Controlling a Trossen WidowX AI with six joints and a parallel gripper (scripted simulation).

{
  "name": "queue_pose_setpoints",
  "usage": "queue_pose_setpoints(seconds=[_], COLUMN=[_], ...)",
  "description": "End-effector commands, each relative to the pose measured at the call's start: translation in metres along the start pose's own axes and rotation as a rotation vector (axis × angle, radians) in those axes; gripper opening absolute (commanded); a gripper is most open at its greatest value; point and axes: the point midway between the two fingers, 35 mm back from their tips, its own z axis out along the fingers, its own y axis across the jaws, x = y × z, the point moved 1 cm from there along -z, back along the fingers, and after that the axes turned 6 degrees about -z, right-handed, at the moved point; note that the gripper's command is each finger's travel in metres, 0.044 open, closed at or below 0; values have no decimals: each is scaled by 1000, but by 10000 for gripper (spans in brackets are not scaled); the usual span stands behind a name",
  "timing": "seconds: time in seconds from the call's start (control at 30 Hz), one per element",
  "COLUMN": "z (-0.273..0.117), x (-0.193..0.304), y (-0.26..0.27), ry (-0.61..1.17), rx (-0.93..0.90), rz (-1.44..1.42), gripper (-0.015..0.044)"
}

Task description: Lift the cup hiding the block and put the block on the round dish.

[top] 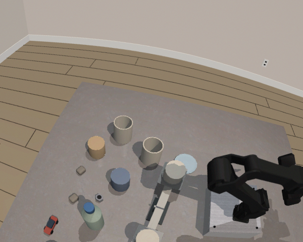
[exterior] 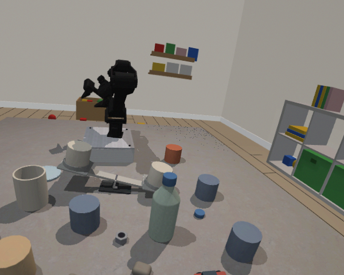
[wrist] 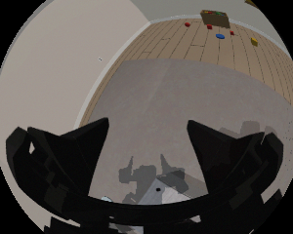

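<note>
The balance (top: 154, 218) (exterior: 131, 180) stands in front of the robot base. Its beam slopes down to the right in the exterior view. One upside-down cream cup (top: 173, 173) (exterior: 78, 155) stands on the raised end beside the dish. The other cream cup (top: 147, 237) (exterior: 158, 173) stands on the lower end, partly behind the bottle in the exterior view. The block is not visible. The round light-blue dish (top: 189, 163) (exterior: 53, 172) lies flat with no cup or block seen on it. My gripper (exterior: 88, 101) (wrist: 148, 123) is open and empty, held high and away from balance and dish.
Two open beige mugs (top: 151, 156) (top: 122, 134) stand near the dish side. A green bottle (top: 94, 219) (exterior: 164, 216), a blue cylinder (top: 120, 180) (exterior: 85, 214), an orange cylinder (exterior: 172, 154) and a tan cylinder (top: 96, 148) stand around the balance. The metal robot base (top: 224, 208) (exterior: 113, 153) is behind it.
</note>
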Motion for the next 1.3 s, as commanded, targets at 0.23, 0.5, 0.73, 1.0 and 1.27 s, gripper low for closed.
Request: queue_pose_setpoints(seconds=[0.23,0.5,0.73,1.0,1.27], z=[12,15,6,-17,-50], x=[20,52,84,122,157], y=[38,81,114,143,161], ry=[151,311,425,521,579], rx=[-73,-159,-240,-346,-472], rz=[-147,-349,-542,-776,-1009], gripper=[440,440,440,440,440])
